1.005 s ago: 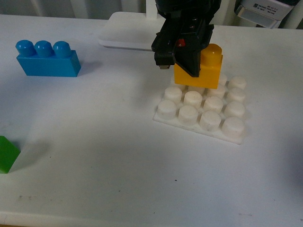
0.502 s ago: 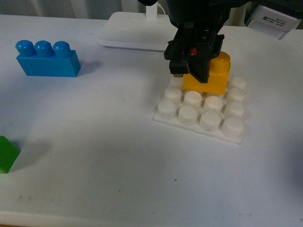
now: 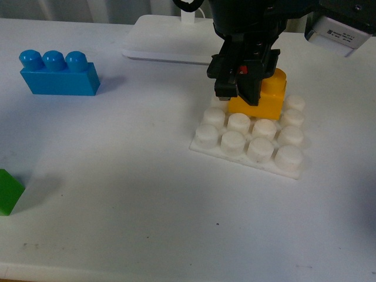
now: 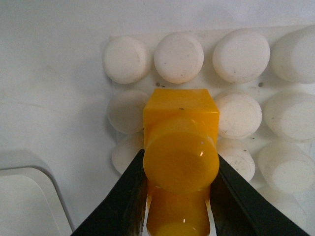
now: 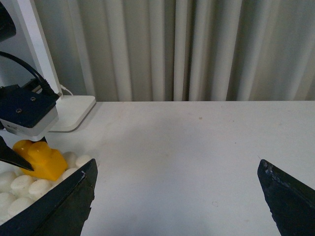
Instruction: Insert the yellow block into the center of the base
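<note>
White tabletop (image 3: pixel 135 188): your left gripper (image 3: pixel 238 94), clenched on the yellow block (image 3: pixel 264 97), has lowered it onto the base (image 3: pixel 249 138) since a second ago; right gripper (image 5: pixel 177 196) hangs released, well apart.

The front view looks down and forward across the white table (image 3: pixel 117 194) from the robot's body, taking in the studded base (image 3: pixel 249 141) toward the far right and the lamp stand (image 3: pixel 164 38) at the far edge. The left wrist view stares almost straight down at very close range, filled by the yellow block (image 4: pixel 181 147) between the left gripper (image 4: pixel 179 196) fingers (image 4: pixel 125 201) and the base's studs. The right wrist view sits low and level, well off to one side, facing curtains (image 5: pixel 197 49) beyond the table's edge. All three views share the yellow block and base.
</note>
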